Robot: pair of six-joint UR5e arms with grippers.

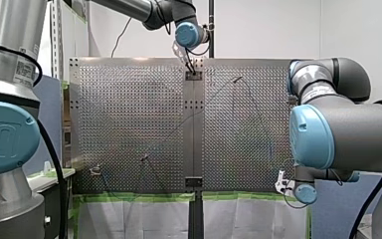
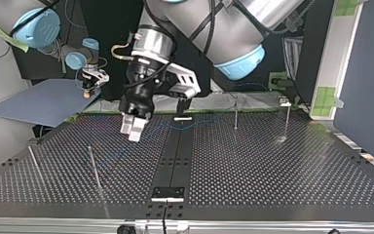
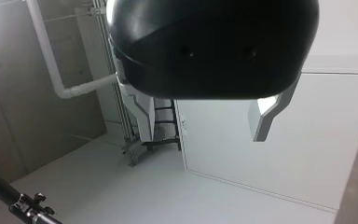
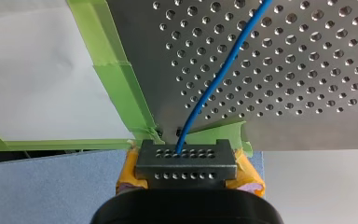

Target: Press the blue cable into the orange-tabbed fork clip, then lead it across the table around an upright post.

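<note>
In the right wrist view the blue cable leaves my right gripper, which is shut on it with yellow pads, and runs over the perforated table. That gripper hangs off the table's near right corner, small at the top view's far left. My left gripper hovers over the far middle of the table. Its fingers stand apart with nothing between them. A small fork clip sits near the front view's left corner. Upright posts stand on the plate.
A black strip divides the table down the middle. Green tape lines the near edge. A grey-blue board lies off the top view's left side. A third thin post stands near that edge.
</note>
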